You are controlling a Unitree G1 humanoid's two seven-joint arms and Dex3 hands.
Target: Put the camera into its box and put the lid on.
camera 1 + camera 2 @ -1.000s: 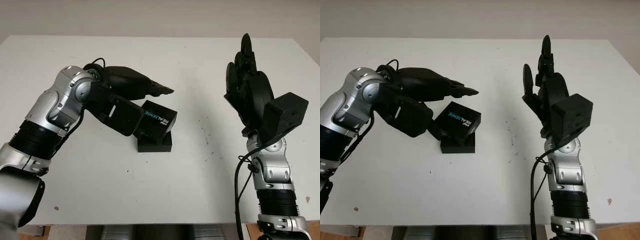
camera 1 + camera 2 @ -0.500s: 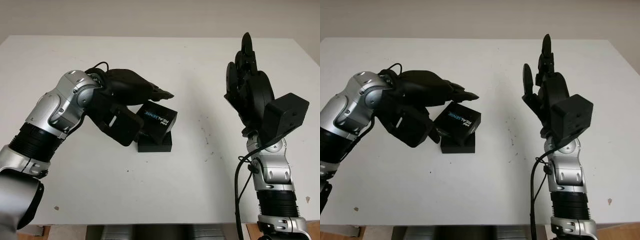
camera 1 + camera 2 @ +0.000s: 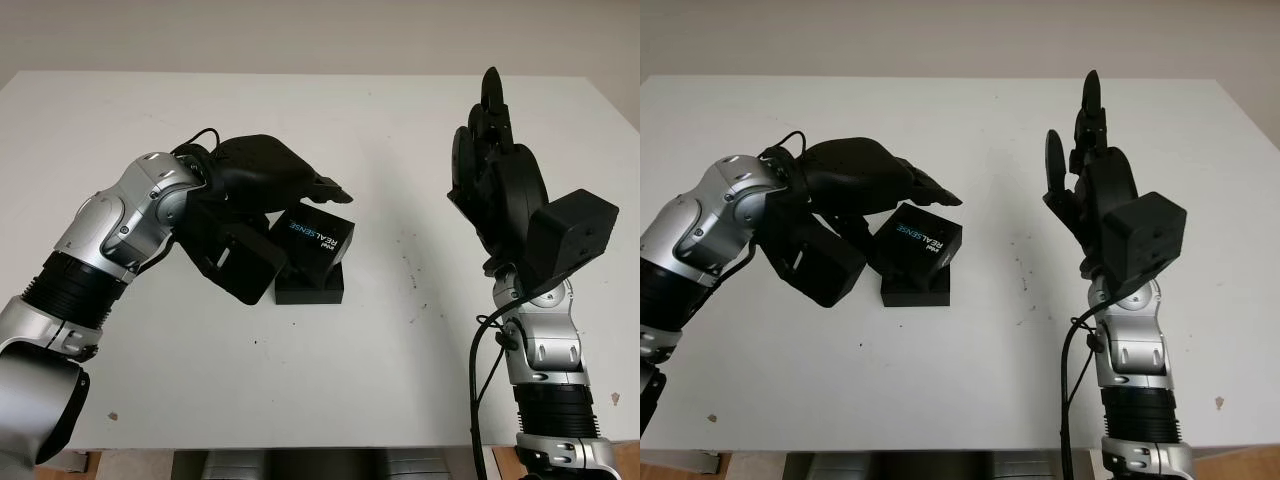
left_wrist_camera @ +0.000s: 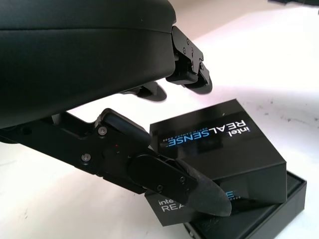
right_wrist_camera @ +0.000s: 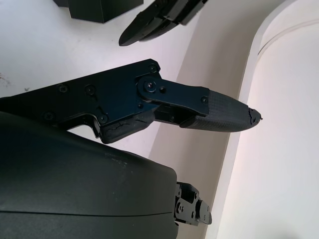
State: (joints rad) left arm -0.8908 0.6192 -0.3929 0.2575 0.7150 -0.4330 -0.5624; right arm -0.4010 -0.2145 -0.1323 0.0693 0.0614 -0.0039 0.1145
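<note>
A black box base (image 3: 312, 290) sits on the white table (image 3: 250, 380) left of the middle. Its black lid (image 3: 320, 238), printed REALSENSE, leans tilted on the base, one edge raised. My left hand (image 3: 318, 190) hovers just above the lid, open, holding nothing. In the left wrist view its fingers (image 4: 192, 79) stand clear above the lid (image 4: 219, 134), and the thumb (image 4: 199, 189) is close by the lid's near side, over the base (image 4: 281, 206). My right hand (image 3: 495, 165) is held upright above the table's right side, open.
The table's front edge (image 3: 300, 447) runs along the bottom. Its right edge (image 3: 615, 110) slants behind the right hand. A few small dark specks (image 3: 412, 280) mark the surface between box and right arm.
My left hand has turned a little, but the fingertips are still at about the same spot over the lid. Lid, base and right hand have not moved.
</note>
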